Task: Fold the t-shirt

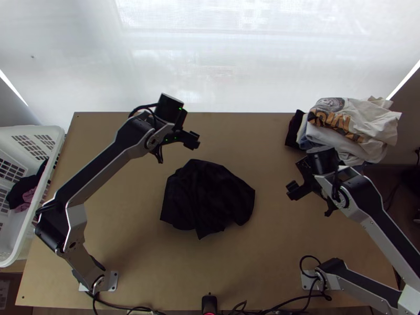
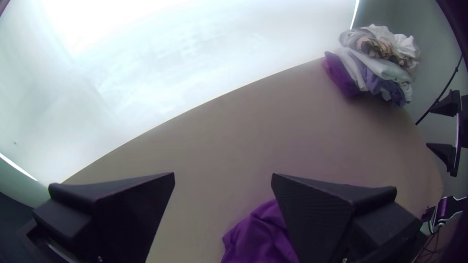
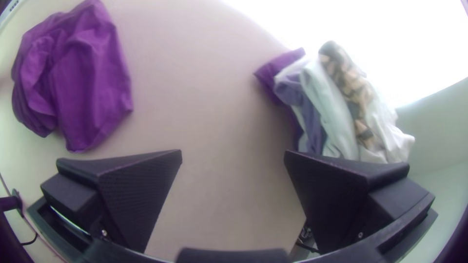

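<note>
Left gripper (image 1: 177,148) hangs near the bunched t-shirt (image 1: 207,198).

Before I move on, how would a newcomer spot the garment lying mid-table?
On the wooden table, look near the middle. The garment is a dark, bunched heap. It lies alone, unlike the layered clothes stack at the far right corner or the clothes in the white basket at left.

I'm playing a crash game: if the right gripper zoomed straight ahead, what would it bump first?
Probably the bare tabletop, between the bunched shirt and the clothes pile. The right gripper seems to point down there, but how far is unclear.
</note>
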